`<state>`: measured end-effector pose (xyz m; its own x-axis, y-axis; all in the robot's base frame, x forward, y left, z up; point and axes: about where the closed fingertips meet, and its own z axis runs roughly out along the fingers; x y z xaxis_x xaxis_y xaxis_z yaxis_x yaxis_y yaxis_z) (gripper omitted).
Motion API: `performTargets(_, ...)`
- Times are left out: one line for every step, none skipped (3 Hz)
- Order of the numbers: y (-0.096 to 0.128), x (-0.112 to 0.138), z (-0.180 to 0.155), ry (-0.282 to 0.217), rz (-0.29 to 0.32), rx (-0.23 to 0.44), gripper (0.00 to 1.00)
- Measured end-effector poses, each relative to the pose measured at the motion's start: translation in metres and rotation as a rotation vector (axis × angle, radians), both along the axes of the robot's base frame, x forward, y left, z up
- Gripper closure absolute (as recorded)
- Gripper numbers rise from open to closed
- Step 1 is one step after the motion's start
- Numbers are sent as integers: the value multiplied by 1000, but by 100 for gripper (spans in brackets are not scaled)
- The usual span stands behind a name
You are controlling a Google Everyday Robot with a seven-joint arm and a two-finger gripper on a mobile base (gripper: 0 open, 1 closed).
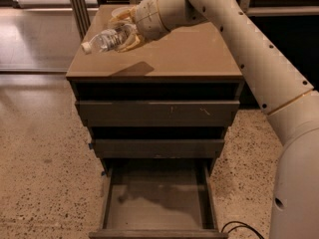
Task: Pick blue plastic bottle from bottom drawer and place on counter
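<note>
My gripper [123,34] is shut on the blue plastic bottle [105,40], a clear bottle with a white cap pointing left. It holds the bottle lying on its side a little above the left part of the counter [179,54], the tan glossy top of the cabinet. The bottle's shadow falls on the counter below it. The bottom drawer [158,198] stands pulled open and its floor is bare. My arm reaches in from the upper right.
Two shallower drawers [157,113] above the bottom one are shut. A white bowl [119,11] at the counter's back left is mostly hidden behind my gripper. Speckled floor [45,173] surrounds the cabinet. A black cable [239,228] lies at the lower right.
</note>
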<state>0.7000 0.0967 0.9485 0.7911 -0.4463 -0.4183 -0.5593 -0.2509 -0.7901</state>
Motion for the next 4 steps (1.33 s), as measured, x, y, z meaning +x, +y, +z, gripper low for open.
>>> performTargets(1,0,-1,3,0,0,100)
performTargets(-5,8,-14,22,-20,4,100)
performTargets(-7,22,-28,68,-11,0,100)
performTargets(-10,29,-32,73,-8,9,100)
